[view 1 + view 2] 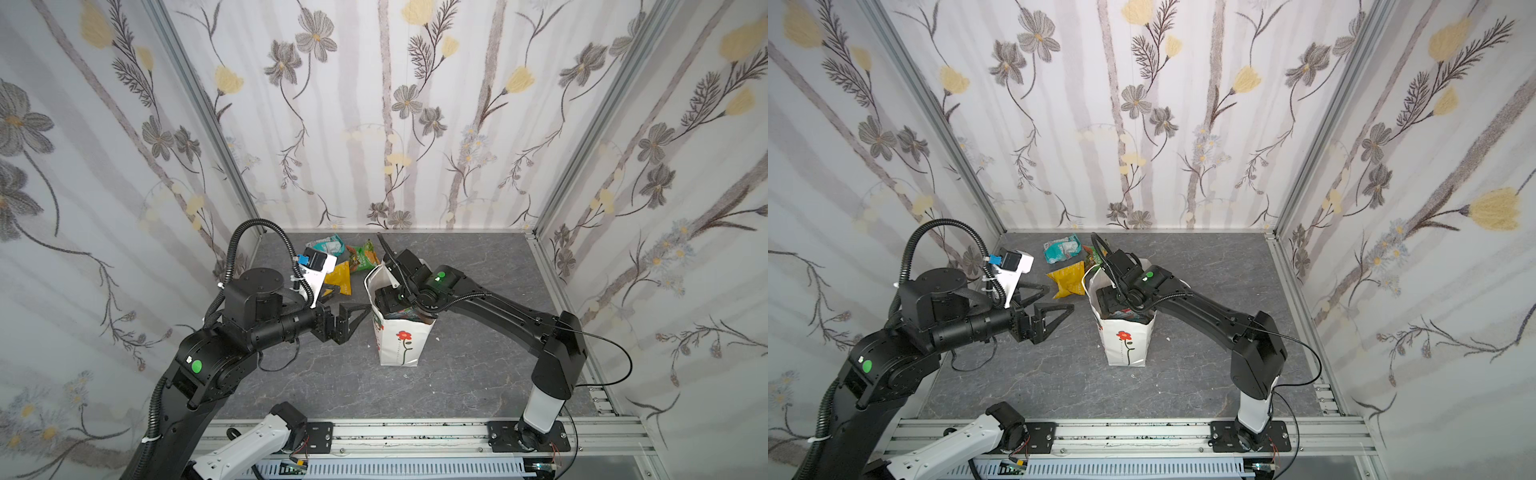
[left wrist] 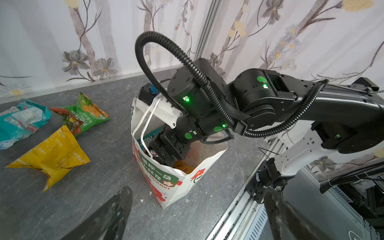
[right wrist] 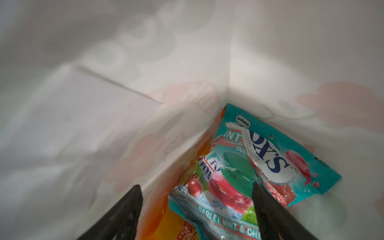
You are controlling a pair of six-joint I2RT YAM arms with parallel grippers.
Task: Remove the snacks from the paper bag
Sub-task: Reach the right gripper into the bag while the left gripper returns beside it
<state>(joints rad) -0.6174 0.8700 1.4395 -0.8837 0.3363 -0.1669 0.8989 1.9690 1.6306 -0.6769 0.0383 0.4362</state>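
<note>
Inside the paper bag, the right gripper is hidden in both top views by its own wrist and the bag's walls. In the right wrist view its fingers run off the picture's edge and the bag's inner walls are blurred. There an orange packet lies mostly buried under the teal FOX'S packet, itself cut off. Behind the bag, the green-orange packet is largely covered by the right arm.

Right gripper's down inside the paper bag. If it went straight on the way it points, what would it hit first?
Most likely the teal FOX'S packet, lying directly ahead of the open right gripper in the paper bag, on top of an orange packet. Depth is hard to judge.
</note>
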